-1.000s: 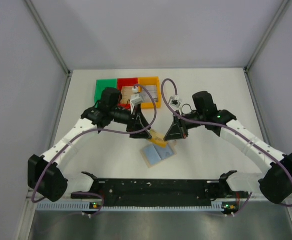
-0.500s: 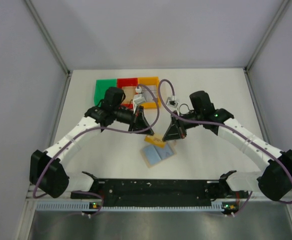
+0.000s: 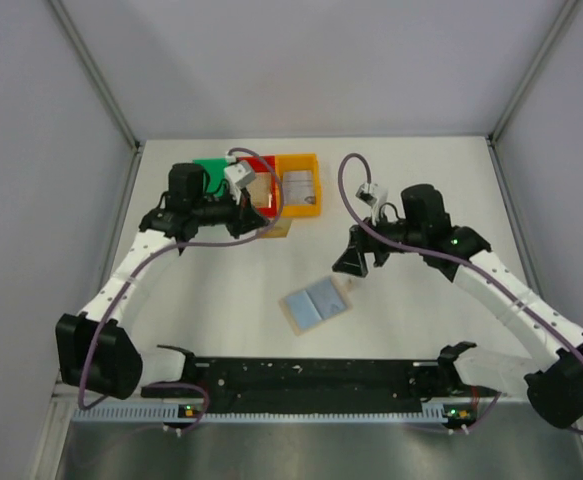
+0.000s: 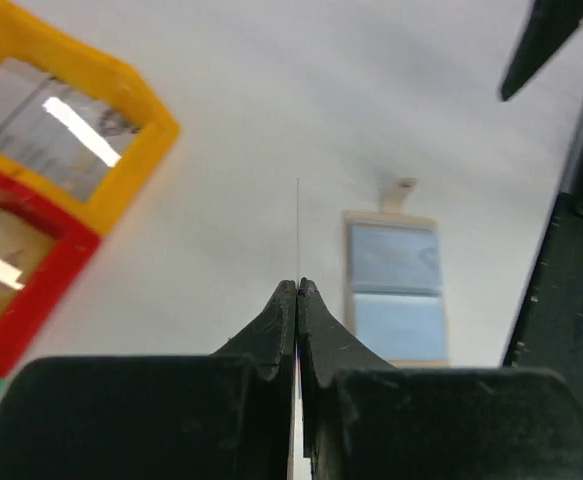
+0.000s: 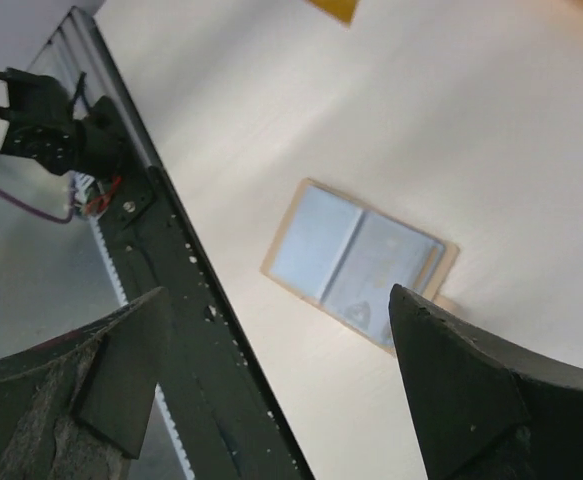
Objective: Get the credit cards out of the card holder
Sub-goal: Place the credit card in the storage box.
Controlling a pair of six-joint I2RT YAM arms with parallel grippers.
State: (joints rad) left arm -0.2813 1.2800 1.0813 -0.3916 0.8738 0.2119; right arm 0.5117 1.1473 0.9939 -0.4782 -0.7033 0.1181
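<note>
The left fingers [image 4: 271, 330] are clenched on one of the credit cards [image 4: 297, 230], seen edge-on as a hairline: light, stiff and slick, so it likely needs a firm pinch across its flat faces. The right fingers [image 5: 451, 390] stand spread and empty above the card holder [image 5: 356, 262], which lies opened flat on the surface [image 4: 271, 120], drawing back after handing over the card. Soft and light, it would probably slide unless pinned while a card's exposed edge is drawn.

White table [image 3: 451, 165]: open card holder [image 3: 314, 305] mid-table; green, red, orange bins [image 3: 297, 159] behind.
</note>
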